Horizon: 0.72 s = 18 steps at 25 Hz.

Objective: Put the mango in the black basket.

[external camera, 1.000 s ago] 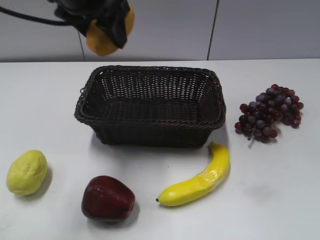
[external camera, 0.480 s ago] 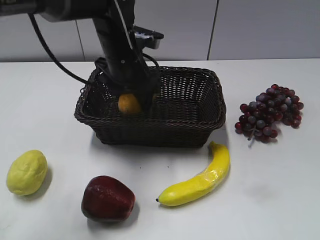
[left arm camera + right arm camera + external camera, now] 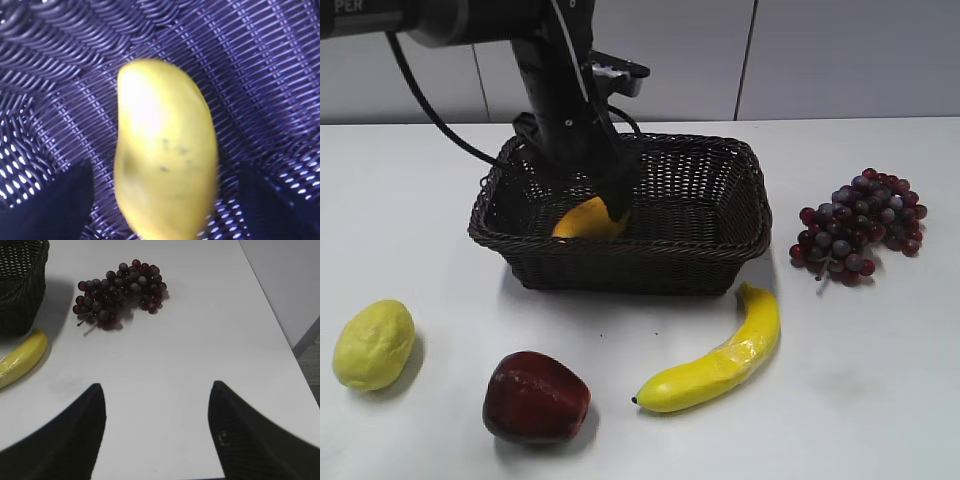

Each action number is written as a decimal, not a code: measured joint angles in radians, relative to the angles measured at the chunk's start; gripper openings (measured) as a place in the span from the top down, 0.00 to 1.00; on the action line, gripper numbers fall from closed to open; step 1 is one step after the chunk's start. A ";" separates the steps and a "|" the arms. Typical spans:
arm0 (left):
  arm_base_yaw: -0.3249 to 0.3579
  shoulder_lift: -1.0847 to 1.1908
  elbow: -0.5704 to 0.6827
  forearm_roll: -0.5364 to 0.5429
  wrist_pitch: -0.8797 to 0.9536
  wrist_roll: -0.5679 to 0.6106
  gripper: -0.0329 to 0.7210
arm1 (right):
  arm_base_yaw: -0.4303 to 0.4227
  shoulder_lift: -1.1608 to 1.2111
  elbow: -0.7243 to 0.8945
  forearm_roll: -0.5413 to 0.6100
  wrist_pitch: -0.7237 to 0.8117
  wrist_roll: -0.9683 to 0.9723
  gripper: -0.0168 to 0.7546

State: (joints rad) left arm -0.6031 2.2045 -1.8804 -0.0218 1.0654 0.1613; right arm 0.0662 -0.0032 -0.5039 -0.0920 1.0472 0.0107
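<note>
left wrist view | left tool (image 3: 165, 200) spread wide | mango (image 3: 165, 160) between, in black basket (image 3: 260, 60)

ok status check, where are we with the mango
Left end effector open, down inside the black basket. Mango lying on the basket floor, released. Right end effector open, empty above the table. Nothing in the way.

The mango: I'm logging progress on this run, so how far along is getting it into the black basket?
Nearly done. The mango lies inside the black basket, on its woven floor in the left wrist view. The left gripper is open, its fingers apart on either side of the fruit. Left: lifting that arm clear. The right gripper hangs open over the table.
</note>
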 joint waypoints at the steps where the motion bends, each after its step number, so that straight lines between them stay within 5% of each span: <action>1: 0.000 -0.009 -0.010 0.015 0.016 0.000 0.04 | 0.000 0.000 0.000 0.000 0.000 0.000 0.33; 9: 0.038 -0.197 -0.082 0.181 0.129 0.000 0.07 | 0.000 0.000 0.000 0.000 0.000 0.000 0.33; 18: 0.352 -0.461 0.029 0.151 0.141 -0.018 0.13 | 0.000 0.000 0.000 0.000 0.000 0.000 0.33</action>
State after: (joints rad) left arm -0.2512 1.7433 -1.8513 0.1289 1.2059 0.1434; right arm 0.0662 -0.0032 -0.5039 -0.0920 1.0472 0.0107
